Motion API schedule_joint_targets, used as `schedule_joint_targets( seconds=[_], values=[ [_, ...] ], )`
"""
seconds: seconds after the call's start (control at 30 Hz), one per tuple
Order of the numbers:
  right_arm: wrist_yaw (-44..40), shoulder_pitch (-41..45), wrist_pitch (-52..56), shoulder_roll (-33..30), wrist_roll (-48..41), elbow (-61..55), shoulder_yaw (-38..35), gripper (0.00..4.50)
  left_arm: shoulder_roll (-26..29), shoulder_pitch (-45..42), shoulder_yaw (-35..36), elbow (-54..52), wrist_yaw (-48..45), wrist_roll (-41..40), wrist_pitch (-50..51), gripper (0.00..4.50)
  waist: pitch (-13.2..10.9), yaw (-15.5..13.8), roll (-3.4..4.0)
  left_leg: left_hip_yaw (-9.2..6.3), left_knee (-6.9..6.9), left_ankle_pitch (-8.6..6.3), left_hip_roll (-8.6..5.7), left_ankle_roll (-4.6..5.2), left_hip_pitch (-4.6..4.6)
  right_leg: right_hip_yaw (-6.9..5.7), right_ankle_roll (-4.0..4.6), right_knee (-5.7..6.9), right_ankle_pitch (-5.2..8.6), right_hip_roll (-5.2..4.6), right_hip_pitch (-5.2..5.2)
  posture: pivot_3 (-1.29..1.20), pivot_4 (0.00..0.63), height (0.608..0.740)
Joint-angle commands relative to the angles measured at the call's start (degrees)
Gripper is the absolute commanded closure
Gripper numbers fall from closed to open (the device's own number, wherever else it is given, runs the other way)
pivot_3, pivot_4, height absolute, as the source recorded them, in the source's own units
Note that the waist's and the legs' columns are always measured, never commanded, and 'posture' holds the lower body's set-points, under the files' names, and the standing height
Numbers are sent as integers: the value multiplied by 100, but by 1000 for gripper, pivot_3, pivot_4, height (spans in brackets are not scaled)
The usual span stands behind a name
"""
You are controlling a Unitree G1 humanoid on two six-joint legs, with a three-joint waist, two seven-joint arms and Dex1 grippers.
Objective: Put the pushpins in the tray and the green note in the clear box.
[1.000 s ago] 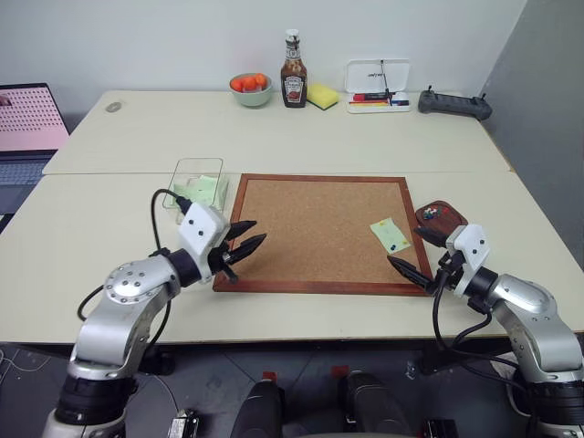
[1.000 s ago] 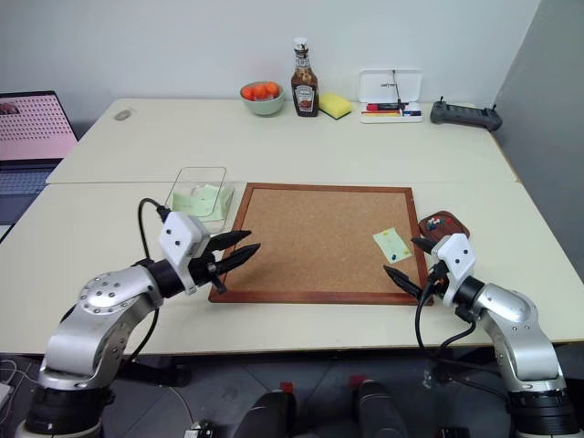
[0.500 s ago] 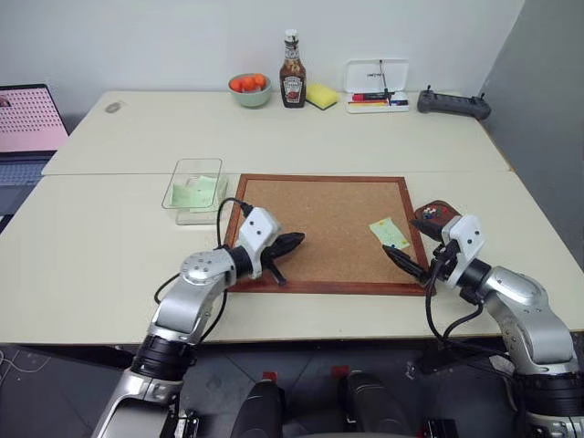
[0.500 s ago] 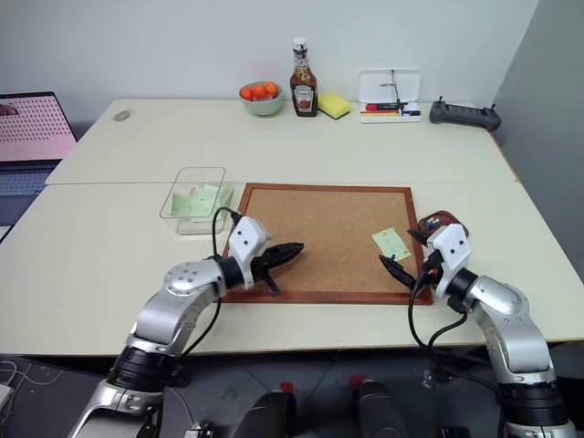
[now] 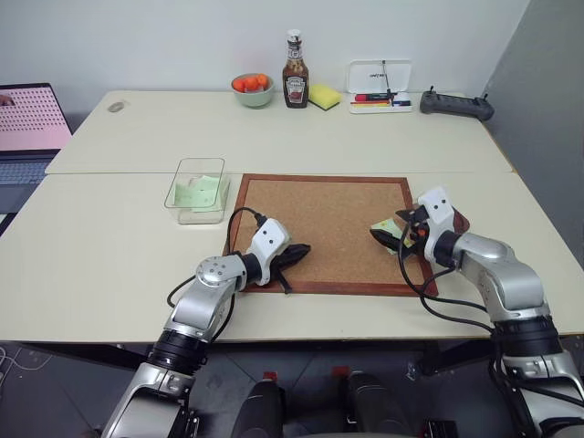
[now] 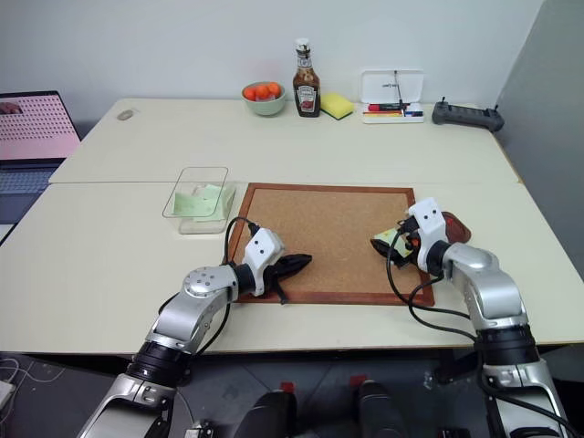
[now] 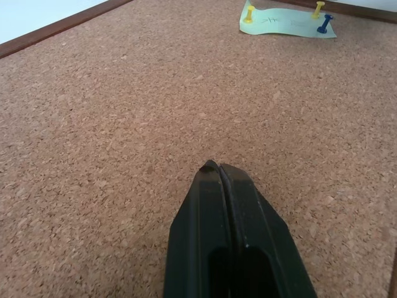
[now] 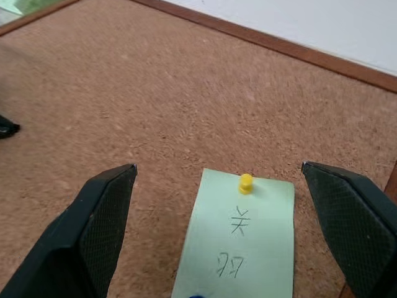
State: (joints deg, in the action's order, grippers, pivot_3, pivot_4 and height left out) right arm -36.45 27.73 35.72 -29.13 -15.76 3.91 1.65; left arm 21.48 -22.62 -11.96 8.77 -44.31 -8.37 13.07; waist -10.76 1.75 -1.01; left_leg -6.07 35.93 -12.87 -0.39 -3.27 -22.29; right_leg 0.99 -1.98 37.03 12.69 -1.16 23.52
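The green note (image 8: 239, 242) lies pinned on the cork board's right side by yellow pushpins (image 7: 249, 13) and a blue one (image 7: 324, 23). My right gripper (image 8: 218, 167) is open, one finger on each side of the note's pinned end, just above it. The tray (image 6: 454, 226) shows as a dark reddish edge behind the right wrist, mostly hidden. My left gripper (image 5: 301, 251) is shut on nothing, its tip low over the board's front left part. The clear box (image 5: 196, 190) sits left of the board with pale green slips inside.
The cork board (image 5: 319, 219) has a raised brown frame. At the table's far edge stand a green bowl (image 5: 252, 89) of oranges, a ketchup bottle (image 5: 295, 82), a yellow sponge (image 5: 322, 95), a white case (image 5: 379, 87) and a controller (image 5: 453, 103). A laptop (image 5: 27, 128) sits far left.
The right gripper has moved from the board's front right corner forward to the note. The left gripper has shut, and it has swung in and down from the board's left edge onto the cork.
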Motion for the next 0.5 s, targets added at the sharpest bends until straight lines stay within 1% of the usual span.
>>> schedule_joint_targets(
  seconds=[0.03,0.1,0.27,0.5],
  values=[
    [0,349,49,-22,169,273,91,479,-45,111,-68,-131,-22,54,6,4500,0,1,0,1,0,0,0,0,0,0,0,0,0,0,0,0,150,740],
    [36,440,51,0,269,448,146,887,-50,129,-67,-162,-28,58,16,4500,0,4,0,0,0,0,0,0,0,0,0,0,0,0,0,0,150,740],
    [36,569,-140,35,473,730,259,1741,-70,169,-68,-250,-31,63,59,4500,0,6,0,0,-1,0,-1,0,0,0,0,0,0,0,0,0,150,740],
    [79,687,-431,121,689,990,272,3201,-84,186,-79,-295,-46,73,86,4500,0,8,0,1,0,0,0,0,1,0,-1,0,-1,0,0,0,150,740]
  ],
)
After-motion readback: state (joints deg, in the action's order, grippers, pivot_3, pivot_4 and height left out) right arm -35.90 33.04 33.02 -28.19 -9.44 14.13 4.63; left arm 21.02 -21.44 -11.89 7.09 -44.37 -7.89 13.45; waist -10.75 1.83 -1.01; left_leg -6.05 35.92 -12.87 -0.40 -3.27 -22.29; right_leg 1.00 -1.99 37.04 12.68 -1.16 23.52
